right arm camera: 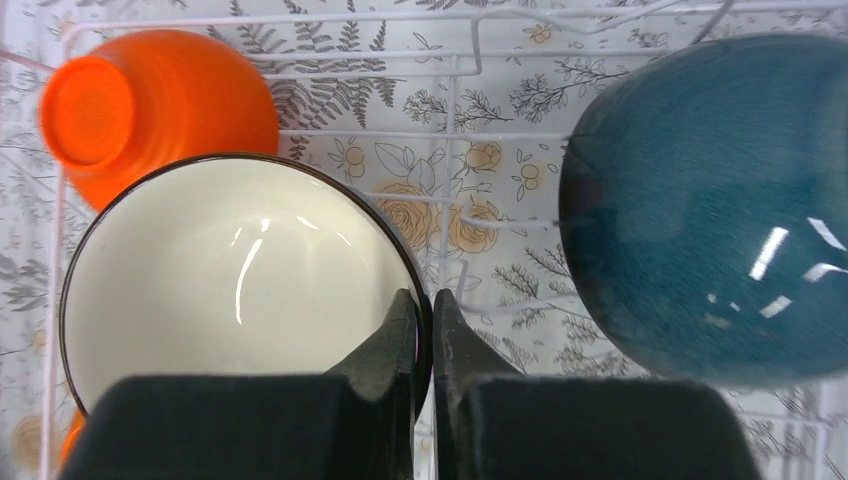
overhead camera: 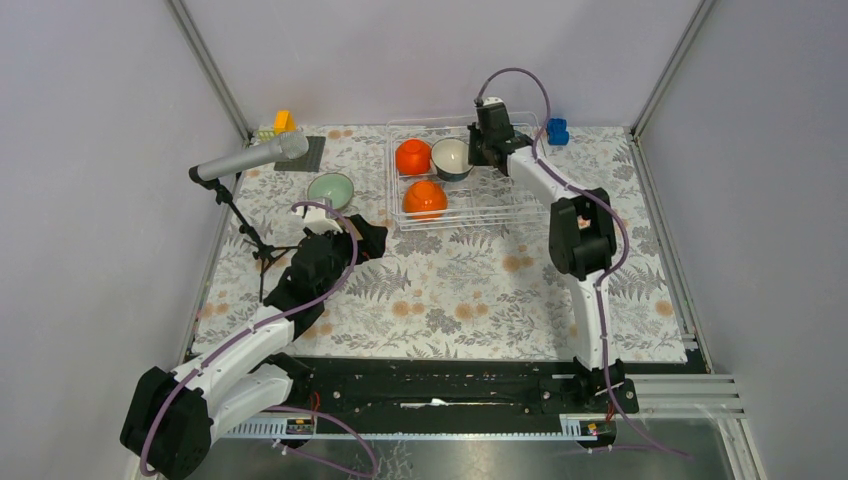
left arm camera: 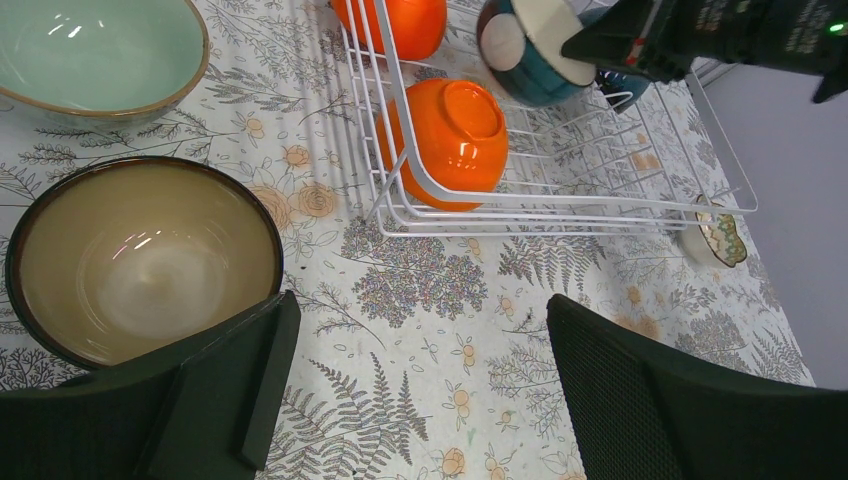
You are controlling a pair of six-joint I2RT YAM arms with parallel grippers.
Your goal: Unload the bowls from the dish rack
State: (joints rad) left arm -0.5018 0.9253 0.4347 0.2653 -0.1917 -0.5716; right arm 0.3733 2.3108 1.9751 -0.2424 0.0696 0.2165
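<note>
The middle of the table lies open, and the dish rack is bare wire in its front right part. Its left and back are packed: an orange bowl, a second orange bowl, a white-lined bowl and a teal bowl sit close together. At far left a microphone, a mint bowl and a brown bowl narrow the way.

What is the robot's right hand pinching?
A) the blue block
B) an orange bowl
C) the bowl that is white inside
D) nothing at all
C: in the right wrist view, the right gripper has its fingers closed on either side of the rim of the white-inside bowl, which sits in the dish rack.
</note>
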